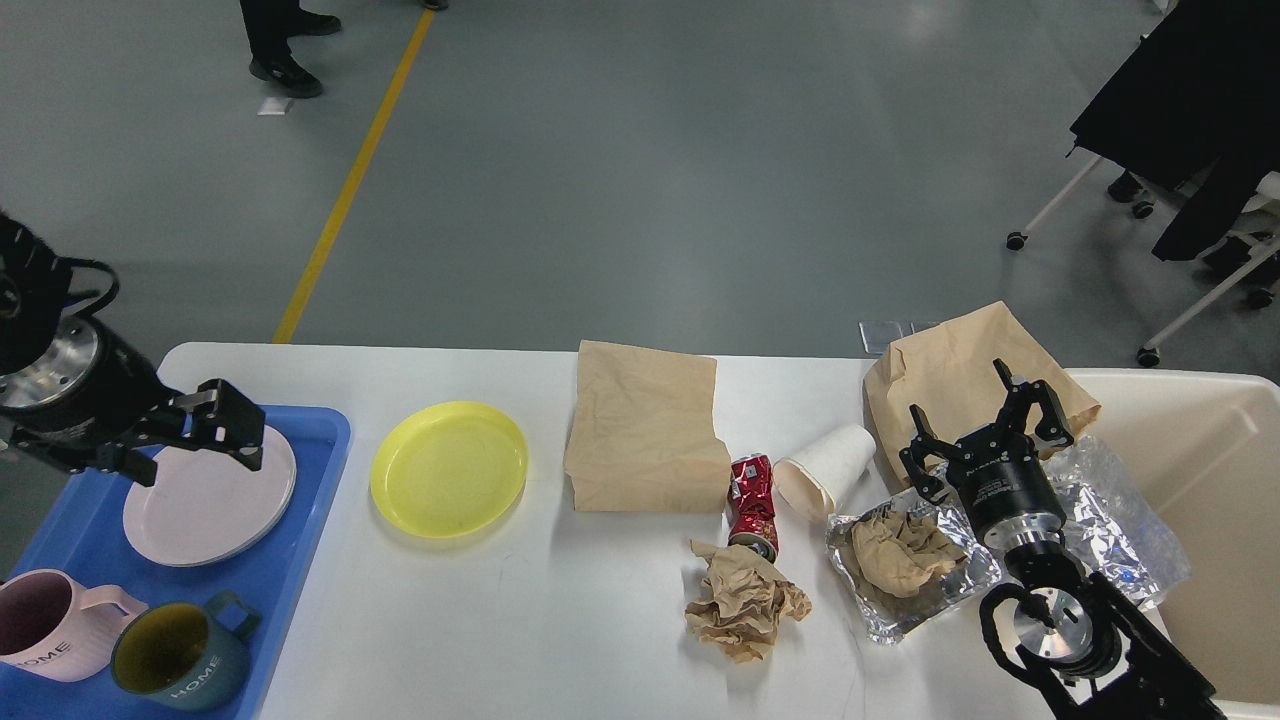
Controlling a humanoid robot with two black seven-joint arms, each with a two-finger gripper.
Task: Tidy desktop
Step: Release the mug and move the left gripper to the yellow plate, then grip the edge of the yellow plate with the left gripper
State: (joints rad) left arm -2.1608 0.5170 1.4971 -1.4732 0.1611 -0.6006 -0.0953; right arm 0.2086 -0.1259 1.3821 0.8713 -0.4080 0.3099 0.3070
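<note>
Lab: grey floor (700, 180), yellow line (350, 180).

Beyond the table edge – grey floor (700, 180) crossed by a yellow line (350, 180). At top left, dark shoes (285, 72); at right, wheeled chair legs (1060, 205) under black cloth (1185, 90).
</note>
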